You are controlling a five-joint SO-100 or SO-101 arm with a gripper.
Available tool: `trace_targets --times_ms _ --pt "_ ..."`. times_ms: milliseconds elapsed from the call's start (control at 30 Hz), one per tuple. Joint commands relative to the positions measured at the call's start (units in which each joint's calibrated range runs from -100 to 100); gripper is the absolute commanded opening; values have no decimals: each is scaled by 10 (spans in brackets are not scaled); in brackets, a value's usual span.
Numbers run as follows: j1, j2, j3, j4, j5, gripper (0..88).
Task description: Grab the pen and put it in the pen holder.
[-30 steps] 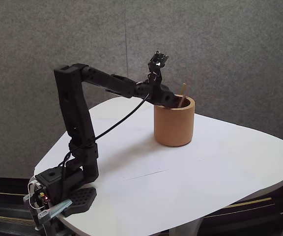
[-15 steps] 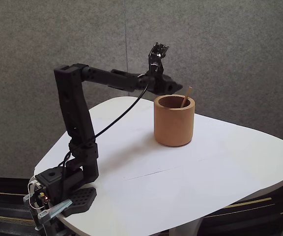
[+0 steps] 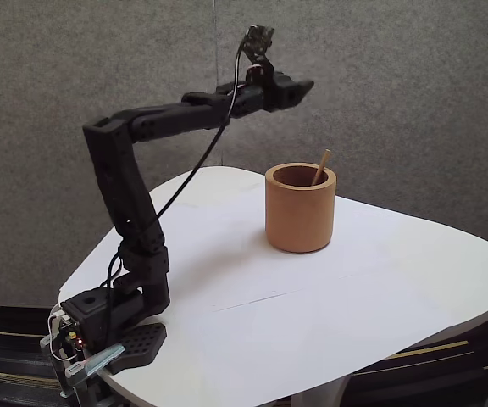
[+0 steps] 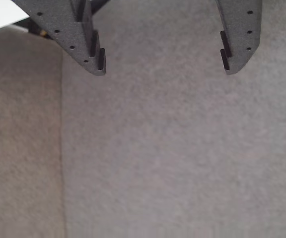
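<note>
The tan-orange pen holder (image 3: 301,209) stands upright on the white table (image 3: 379,280) in the fixed view. The light tan pen (image 3: 321,165) leans inside it, its top sticking out over the right rim. My black gripper (image 3: 303,87) is raised well above and to the left of the cup, pointing right, apart from both. In the wrist view the gripper (image 4: 165,69) is open, its two dark fingers (image 4: 91,49) wide apart with nothing between them, facing the grey wall.
The arm's base (image 3: 108,326) is clamped at the table's front left corner. A black cable (image 3: 202,161) hangs along the arm. A grey felt wall (image 3: 396,85) stands behind the table.
The gripper has risen from the cup's rim to high above it and swung up. The pen stays leaning in the holder, released.
</note>
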Motion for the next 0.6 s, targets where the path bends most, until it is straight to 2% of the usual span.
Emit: trace_targets --times_ms 0,267,433,567 --pt "-16 -103 -10 29 -2 336" --pt "-13 -349 219 123 -14 336" --pt "-10 -531 356 181 -134 331" --pt "6 -636 440 258 -204 331"
